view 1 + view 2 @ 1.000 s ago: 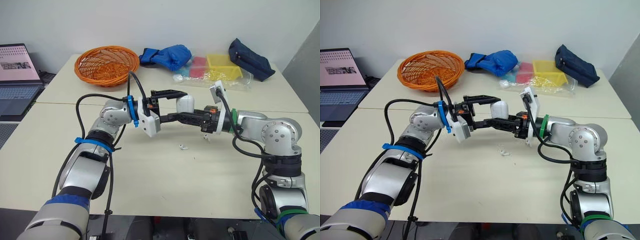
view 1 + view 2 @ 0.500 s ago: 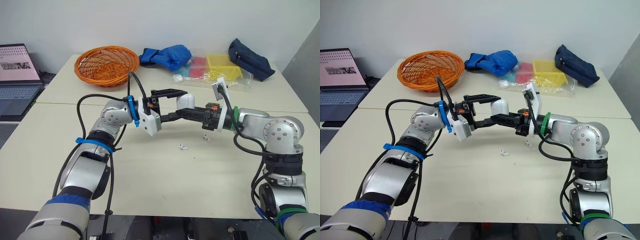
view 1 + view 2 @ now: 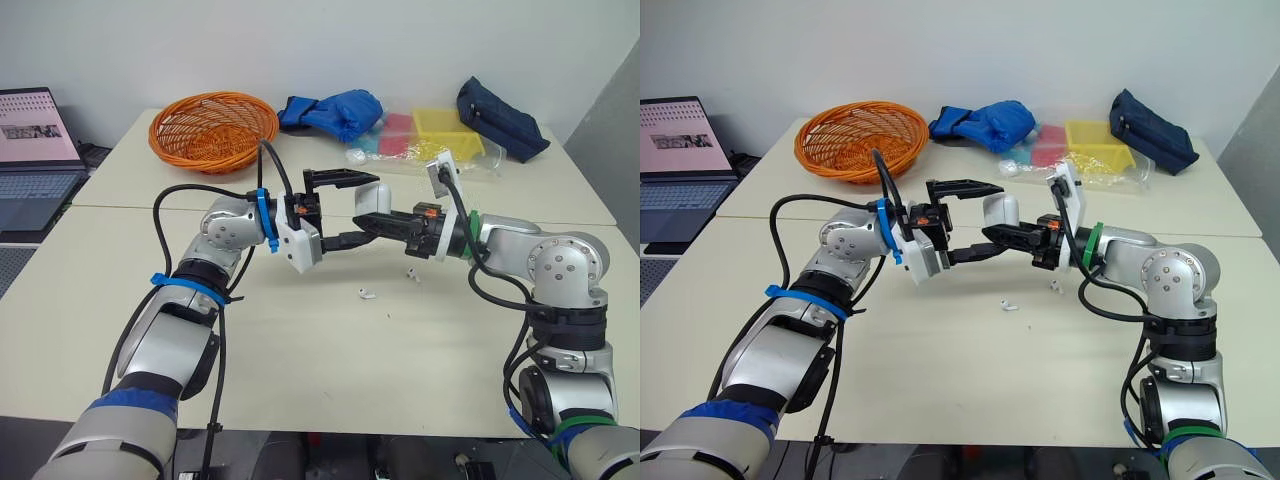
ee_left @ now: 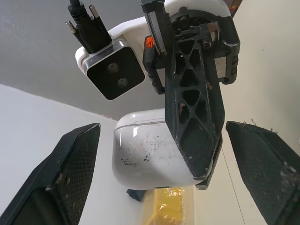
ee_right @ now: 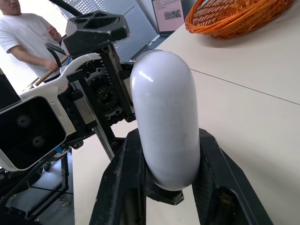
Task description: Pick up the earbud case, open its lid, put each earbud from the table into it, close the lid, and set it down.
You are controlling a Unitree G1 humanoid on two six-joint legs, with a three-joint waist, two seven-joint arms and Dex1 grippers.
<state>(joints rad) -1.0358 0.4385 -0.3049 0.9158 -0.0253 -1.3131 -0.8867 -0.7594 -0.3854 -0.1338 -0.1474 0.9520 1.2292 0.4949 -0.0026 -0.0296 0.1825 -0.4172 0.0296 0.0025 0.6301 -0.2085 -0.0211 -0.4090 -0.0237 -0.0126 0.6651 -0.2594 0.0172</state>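
The white earbud case (image 3: 374, 201) hangs above the table's middle with its lid closed. My right gripper (image 3: 380, 219) is shut on its lower part, one finger (image 5: 121, 185) on each side of the rounded shell (image 5: 164, 112). My left gripper (image 3: 362, 208) stands open around the case, one finger (image 3: 338, 178) above it and the other below, neither touching it; in the left wrist view its fingers (image 4: 70, 173) are spread wide of the case (image 4: 143, 161). Two white earbuds (image 3: 366, 294) (image 3: 411, 275) lie on the table below.
An orange basket (image 3: 213, 128) stands at the back left and a laptop (image 3: 35, 150) at the far left. A blue bag (image 3: 335, 110), yellow and pink bins in plastic (image 3: 430, 135) and a dark pouch (image 3: 500, 118) line the back. A person (image 5: 23, 37) stands beyond.
My right gripper has risen and closed on the case. My left gripper's fingers have spread apart and let go of it.
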